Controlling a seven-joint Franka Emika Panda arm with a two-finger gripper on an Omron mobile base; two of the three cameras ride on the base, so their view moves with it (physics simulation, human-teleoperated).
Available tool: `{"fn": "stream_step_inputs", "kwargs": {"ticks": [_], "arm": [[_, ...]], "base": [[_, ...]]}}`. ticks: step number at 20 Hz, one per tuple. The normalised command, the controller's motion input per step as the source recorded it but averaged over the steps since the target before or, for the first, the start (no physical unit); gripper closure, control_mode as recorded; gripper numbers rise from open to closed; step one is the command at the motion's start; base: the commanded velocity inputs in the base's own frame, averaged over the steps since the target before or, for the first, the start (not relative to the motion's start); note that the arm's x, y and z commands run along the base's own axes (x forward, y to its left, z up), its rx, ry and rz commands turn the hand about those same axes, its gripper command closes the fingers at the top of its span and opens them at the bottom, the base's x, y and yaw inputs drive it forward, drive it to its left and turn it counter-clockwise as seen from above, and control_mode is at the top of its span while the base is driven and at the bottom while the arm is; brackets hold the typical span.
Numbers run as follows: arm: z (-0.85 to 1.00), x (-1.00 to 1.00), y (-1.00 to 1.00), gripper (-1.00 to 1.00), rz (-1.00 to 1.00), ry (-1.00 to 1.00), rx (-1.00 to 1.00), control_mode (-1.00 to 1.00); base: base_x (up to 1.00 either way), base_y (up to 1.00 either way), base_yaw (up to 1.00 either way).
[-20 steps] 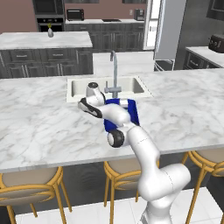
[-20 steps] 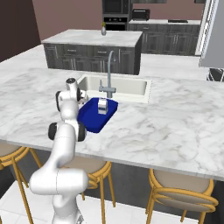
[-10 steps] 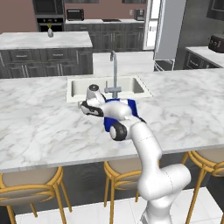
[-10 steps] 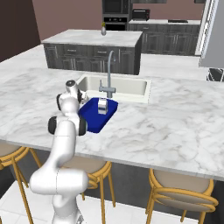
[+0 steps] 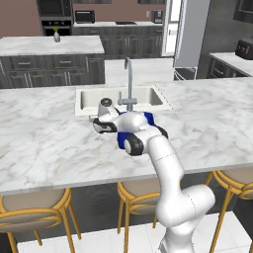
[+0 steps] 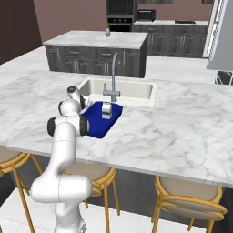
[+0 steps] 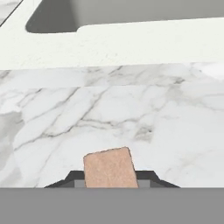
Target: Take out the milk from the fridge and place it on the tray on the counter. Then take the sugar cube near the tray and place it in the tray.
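The milk (image 6: 106, 110) is seen standing in the tray (image 6: 98, 125), so the sugar step is judged in hand. The sugar cube (image 7: 109, 168) is seen between the jaws of the gripper (image 5: 98, 122), apparently gripped, low over the counter (image 5: 44, 143) beside the sink (image 5: 94, 98). A lift over the tray's low wall is called for next; open marble lies around.

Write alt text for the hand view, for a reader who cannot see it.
A pale tan sugar cube sits between the gripper's dark finger tips, just above the white-and-grey marble counter. Beyond it runs the white rim of the inset sink.
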Motion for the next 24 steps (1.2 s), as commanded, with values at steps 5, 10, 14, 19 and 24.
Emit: {"fn": "stream_step_inputs", "kwargs": {"ticks": [5, 10, 14, 19, 24], "arm": [[-0.07, -0.28, 0.28, 1.00, -0.08, 0.08, 0.00, -1.00], [0.00, -0.84, 0.36, 1.00, -0.05, 0.17, 0.00, -1.00], [-0.08, -0.94, 0.16, 1.00, -0.04, 0.19, 0.00, -1.00], [0.11, -1.00, -0.03, 1.00, -0.07, 0.02, 0.00, -1.00], [0.39, -1.00, -0.27, 1.00, -0.15, -0.03, 0.00, -1.00]], "base": [[0.00, 0.00, 0.00], [0.00, 0.00, 0.00], [0.00, 0.00, 0.00], [0.00, 0.00, 0.00], [0.00, 0.00, 0.00]]}}
